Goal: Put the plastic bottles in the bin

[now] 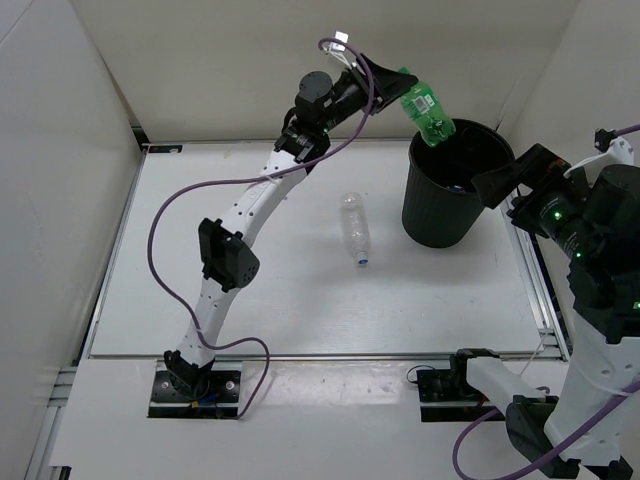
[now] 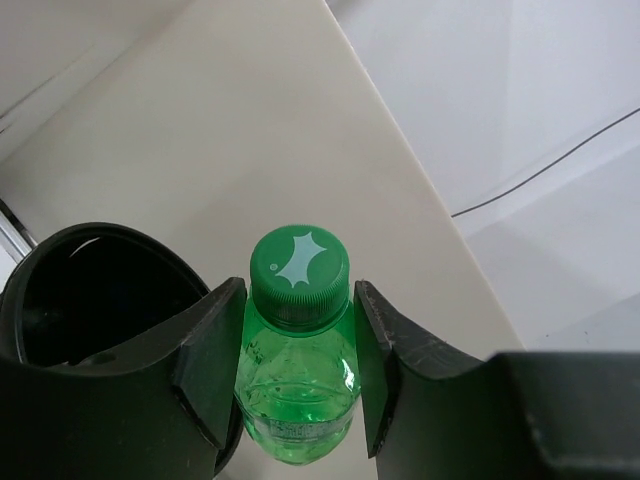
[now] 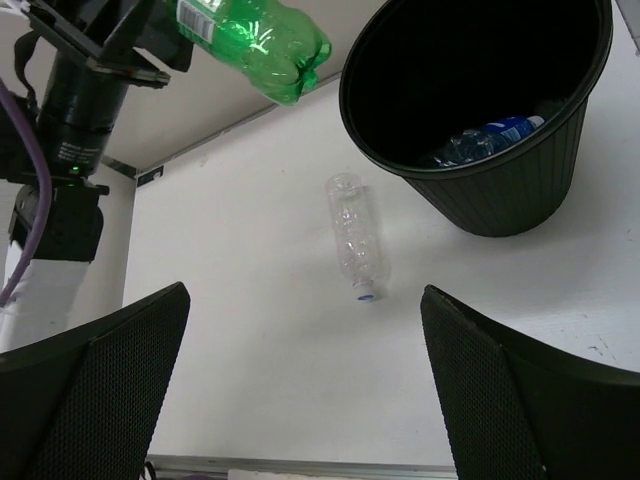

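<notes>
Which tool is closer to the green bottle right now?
Left. The left tool grips the green bottle by the bin's rim; the right tool sits open across the bin.

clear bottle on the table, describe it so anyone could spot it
Find the tall black bin on the white table, right side. Left of its base a small bottle lies on its side, alone. Unlike the green bottle held aloft, it is clear and unlabelled.

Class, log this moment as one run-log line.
left gripper: shut on green bottle, near bin rim | right gripper: open | clear bottle: lying on table | bin: blue-labelled bottle inside
</notes>
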